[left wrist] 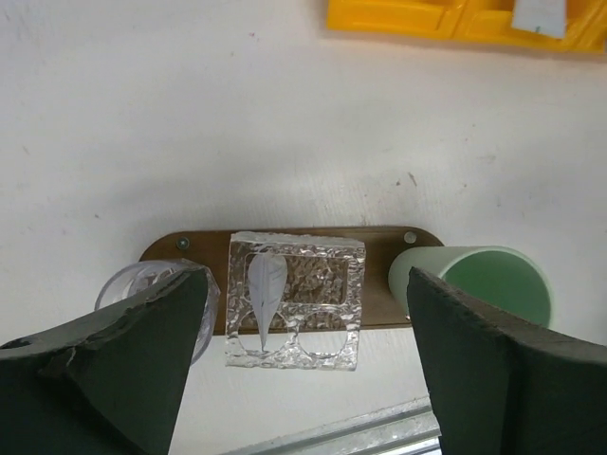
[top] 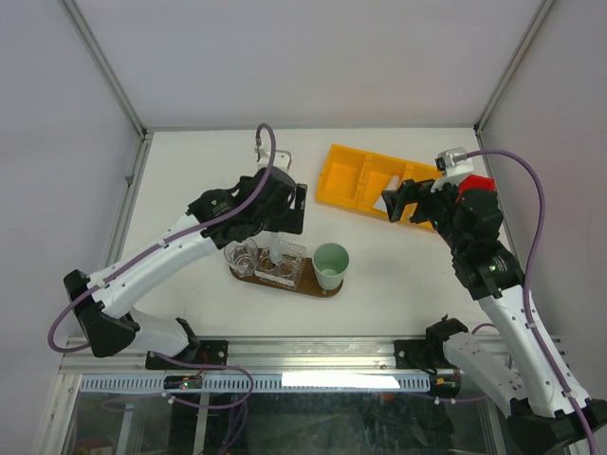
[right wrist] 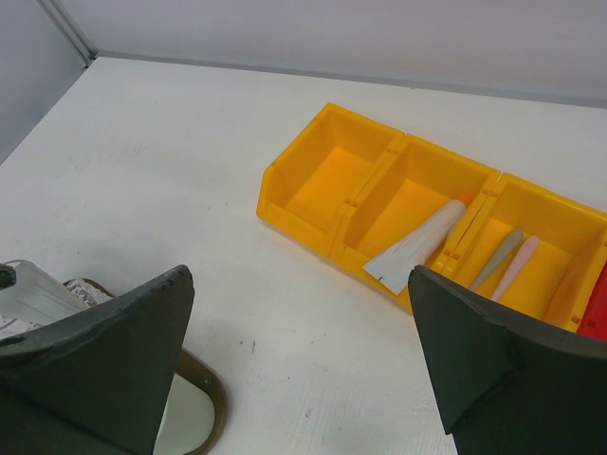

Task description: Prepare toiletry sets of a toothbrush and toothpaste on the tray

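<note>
My left gripper (top: 294, 210) hangs over the flat dark brown wooden oval tray (top: 313, 288), which lies near the middle of the table. Its jaws are spread wide with nothing between them. Straight below, a square clear textured-glass holder (left wrist: 296, 301) sits on the tray between a round clear glass (left wrist: 142, 284) on the left and a mint-green plastic cup (left wrist: 484, 280) on the right. One small white tapered squeeze tube (left wrist: 265, 287) lies in the holder's left slot. I can see no brush with it, though the ribbed glass blurs what lies inside.

My right gripper (top: 398, 202) is at the far right, facing the yellow compartmented plastic bin (right wrist: 294, 213), its jaws likewise fully open and empty. In the bin's middle compartment a second white tapered tube (right wrist: 417, 248) leans against the divider. In the compartment to its right a thin pale grey stick brush (right wrist: 497, 258) and a pinkish stick brush (right wrist: 519, 263) lie side by side, touching or nearly so.

I judge the first set half made: paste in, brush wanting. The next move falls to my right side. It must drop into the right compartment, line the jaws across one stick rather than along it, and close on that one alone without catching its neighbour or the bin wall. My left should lift clear of the holder first.
</note>
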Robot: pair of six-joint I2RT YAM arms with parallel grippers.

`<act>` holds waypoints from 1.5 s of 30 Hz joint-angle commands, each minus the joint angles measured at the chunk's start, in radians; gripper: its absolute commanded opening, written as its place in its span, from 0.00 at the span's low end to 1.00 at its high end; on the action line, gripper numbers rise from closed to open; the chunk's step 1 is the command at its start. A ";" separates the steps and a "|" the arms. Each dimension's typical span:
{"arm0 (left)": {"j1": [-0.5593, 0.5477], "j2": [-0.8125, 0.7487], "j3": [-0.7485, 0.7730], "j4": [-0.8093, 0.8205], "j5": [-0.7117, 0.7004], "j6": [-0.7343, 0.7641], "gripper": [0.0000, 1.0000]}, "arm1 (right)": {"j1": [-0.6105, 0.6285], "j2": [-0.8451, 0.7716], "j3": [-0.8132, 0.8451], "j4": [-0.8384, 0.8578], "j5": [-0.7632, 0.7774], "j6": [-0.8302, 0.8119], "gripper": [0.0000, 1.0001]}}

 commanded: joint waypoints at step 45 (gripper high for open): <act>0.312 -0.432 -0.350 1.032 0.027 0.536 0.99 | 0.024 1.098 0.638 -0.366 0.569 0.524 0.48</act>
